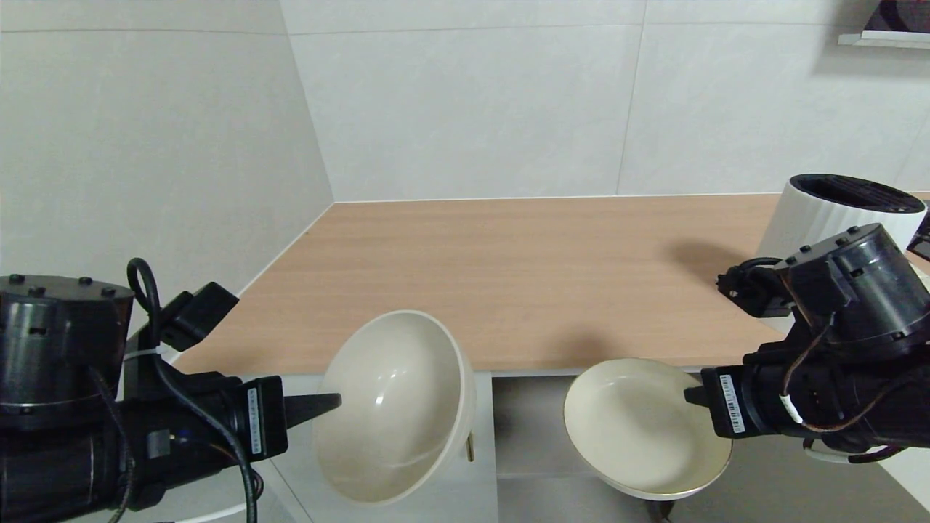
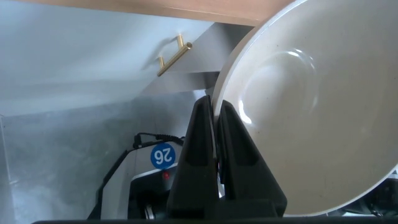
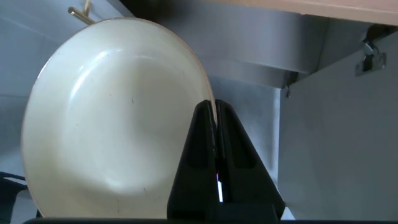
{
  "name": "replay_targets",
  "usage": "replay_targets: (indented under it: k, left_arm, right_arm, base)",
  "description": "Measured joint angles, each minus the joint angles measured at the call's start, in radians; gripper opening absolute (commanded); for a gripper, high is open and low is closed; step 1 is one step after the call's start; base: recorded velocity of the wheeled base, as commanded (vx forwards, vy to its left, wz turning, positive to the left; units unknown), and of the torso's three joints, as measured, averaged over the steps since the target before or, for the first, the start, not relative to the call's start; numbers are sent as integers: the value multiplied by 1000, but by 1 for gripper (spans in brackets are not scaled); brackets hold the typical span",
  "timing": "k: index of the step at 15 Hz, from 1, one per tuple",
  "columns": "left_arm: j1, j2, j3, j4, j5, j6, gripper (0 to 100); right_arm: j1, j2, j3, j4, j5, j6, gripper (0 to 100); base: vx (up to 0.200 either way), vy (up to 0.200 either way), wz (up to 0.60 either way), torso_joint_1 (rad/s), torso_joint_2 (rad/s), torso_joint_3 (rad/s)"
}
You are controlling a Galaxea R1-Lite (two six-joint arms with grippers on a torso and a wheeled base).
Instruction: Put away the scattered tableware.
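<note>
Left pincer (image 1: 336, 400) clamps one bowl (image 1: 396, 407); right pincer (image 1: 689, 396), one plate (image 1: 639, 428); one white canister (image 1: 821, 218), counter's (image 1: 508, 276) right edge.

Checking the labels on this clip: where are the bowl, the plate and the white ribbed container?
bowl (image 1: 396, 407): head view, on its inner wall.
plate (image 1: 639, 428): head view, on the middle of its face.
white ribbed container (image 1: 810, 218): head view, on its outer wall.

surface: wooden countertop (image 1: 508, 276) | on it: white ribbed container (image 1: 814, 221) (dark inside), right end
</note>
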Motion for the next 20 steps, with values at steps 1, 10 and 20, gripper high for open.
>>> replay_targets:
  k: [1,10,20]
  left_arm:
    - [0,1,0,0,0,0,0]
    - [0,5,0,-1,0,-1,0]
    - [0,8,0,-2,0,0,0]
  right_arm:
    - [0,2,1,0,0,0,0]
    - [1,11,2,0,-1,-1,0]
    - [1,21,2,-1,-1,0,0]
  base:
    - [0,0,0,0,0,0]
    - [0,0,0,-79,192,107]
    - [0,0,0,-180,474,293]
